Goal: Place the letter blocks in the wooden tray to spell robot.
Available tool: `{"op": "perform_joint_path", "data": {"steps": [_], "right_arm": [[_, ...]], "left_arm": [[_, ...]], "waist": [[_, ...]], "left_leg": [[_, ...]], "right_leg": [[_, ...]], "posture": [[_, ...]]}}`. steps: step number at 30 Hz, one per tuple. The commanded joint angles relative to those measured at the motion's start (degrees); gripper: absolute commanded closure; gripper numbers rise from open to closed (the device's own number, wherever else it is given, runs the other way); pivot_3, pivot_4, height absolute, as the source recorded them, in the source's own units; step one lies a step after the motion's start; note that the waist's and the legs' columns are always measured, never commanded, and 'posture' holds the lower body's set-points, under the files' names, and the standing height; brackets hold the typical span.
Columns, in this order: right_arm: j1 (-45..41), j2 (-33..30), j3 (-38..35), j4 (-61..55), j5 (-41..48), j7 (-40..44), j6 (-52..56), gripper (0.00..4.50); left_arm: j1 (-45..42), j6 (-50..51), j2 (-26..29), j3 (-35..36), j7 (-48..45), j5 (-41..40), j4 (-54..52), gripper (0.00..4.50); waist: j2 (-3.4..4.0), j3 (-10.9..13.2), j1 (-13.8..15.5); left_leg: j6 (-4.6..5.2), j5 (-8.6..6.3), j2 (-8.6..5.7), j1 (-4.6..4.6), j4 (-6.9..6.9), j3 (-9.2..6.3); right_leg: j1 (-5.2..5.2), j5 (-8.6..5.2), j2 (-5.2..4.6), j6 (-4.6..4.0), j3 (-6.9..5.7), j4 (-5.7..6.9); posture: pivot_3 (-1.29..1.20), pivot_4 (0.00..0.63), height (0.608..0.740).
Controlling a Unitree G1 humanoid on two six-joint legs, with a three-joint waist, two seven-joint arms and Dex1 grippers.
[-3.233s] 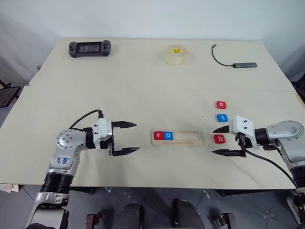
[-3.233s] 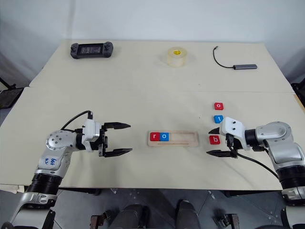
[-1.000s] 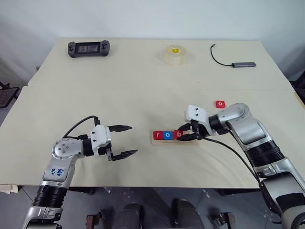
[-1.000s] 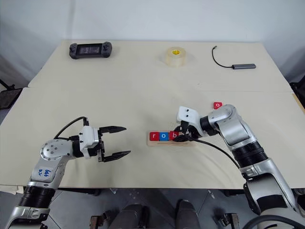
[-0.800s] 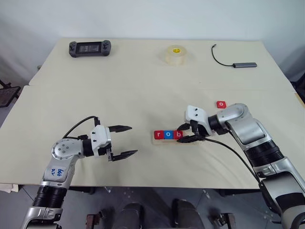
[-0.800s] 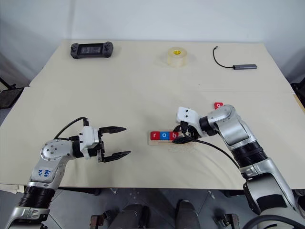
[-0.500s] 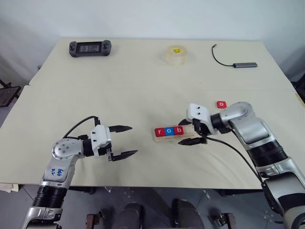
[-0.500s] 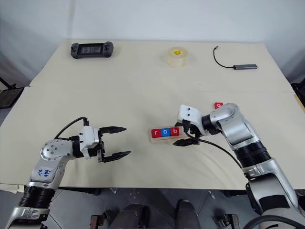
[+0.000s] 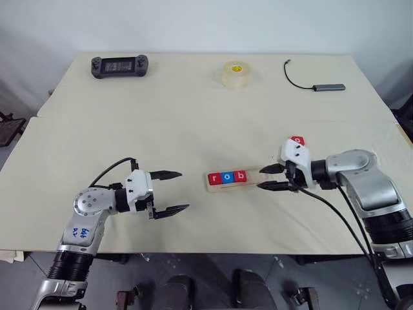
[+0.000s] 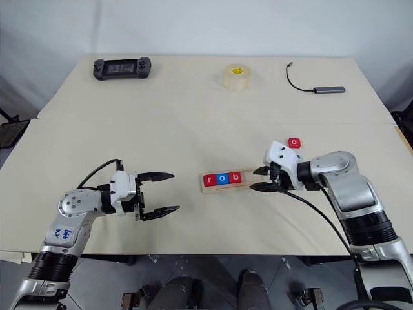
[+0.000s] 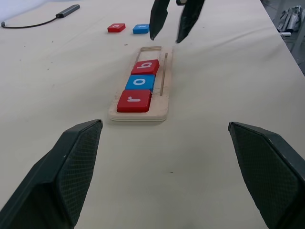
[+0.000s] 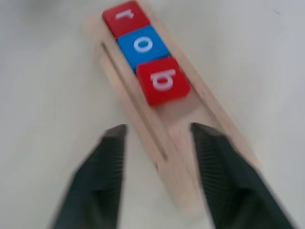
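Both grippers empty, jaws apart: left gripper point(image 9: 170, 192) wide open left of the wooden tray point(image 9: 236, 179), right gripper point(image 9: 271, 177) partly open over its bare right end. Tray lying crosswise on the cream table point(image 9: 193, 116), long axis left to right, holding red r point(image 9: 214, 178), blue o point(image 9: 226, 177), red b point(image 9: 239, 175). Behind the right gripper, a red o block point(image 9: 297, 139) and a blue block point(image 11: 141, 28); white wall beyond.

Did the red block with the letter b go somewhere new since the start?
Yes. The red square b block left its spot on the table by the blue t block and now sits third in the pale wooden tray, right after the blue o.
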Motion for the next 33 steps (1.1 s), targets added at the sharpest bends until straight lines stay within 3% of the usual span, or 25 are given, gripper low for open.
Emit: {"op": "perform_joint_path", "data": {"steps": [1,3,14,20,28,33], "right_arm": [[-1.65,1.44,1.36,-1.94,0.05,-1.84,1.58,3.78],[-1.85,1.98,2.1,-2.0,-0.02,-2.37,2.03,4.48],[-2.96,4.6,4.09,-0.61,-0.25,-5.61,2.08,4.48],[-4.1,2.62,0.31,-2.03,4.85,-1.5,2.3,4.48],[-13.55,6.24,2.3,19.68,-3.11,-7.18,-11.73,4.48],[-17.68,9.59,4.61,30.31,-6.6,-5.8,-17.96,4.48]], "left_arm": [[-0.69,-0.68,0.04,0.35,-0.33,-0.84,-0.76,0.0],[-0.73,-0.65,0.08,0.42,-0.34,-0.86,-0.77,0.0],[0.42,-0.34,0.61,1.09,0.4,-0.94,-2.2,0.0],[1.05,-0.16,0.82,1.43,0.81,-1.19,-2.83,0.0],[0.32,-0.18,0.41,0.96,0.87,-0.99,-2.19,0.0],[0.37,-0.22,0.2,0.81,0.95,-0.91,-2.35,0.0]], "waist": [[0.0,0.0,0.0],[0.0,0.0,0.0],[0.0,0.0,0.01],[0.0,0.0,0.04],[0.0,0.0,-0.17],[0.0,0.0,-0.76]], "left_leg": [[0.0,0.0,0.0,0.0,0.0,0.0],[0.0,0.0,-0.01,0.0,0.0,-0.01],[0.0,0.0,-0.03,0.0,0.0,-0.03],[0.01,0.0,-0.03,0.0,0.0,-0.03],[0.0,0.0,-0.02,0.02,-0.04,-0.02],[0.0,0.01,-0.02,0.01,-0.09,0.01]], "right_leg": [[0.0,0.0,0.0,0.0,0.0,0.0],[0.0,0.0,0.0,0.0,0.0,-0.01],[0.01,0.0,0.0,0.0,-0.02,0.0],[0.01,0.0,0.0,0.0,-0.03,-0.01],[-0.01,0.0,0.01,0.0,-0.02,0.01],[-0.05,0.0,0.01,0.0,-0.03,0.01]], "posture": [[0.0,0.15,0.74],[0.0,0.15,0.74],[0.0,0.15,0.74],[0.0,0.15,0.74],[0.0,0.15,0.74],[0.0,0.15,0.74]]}}
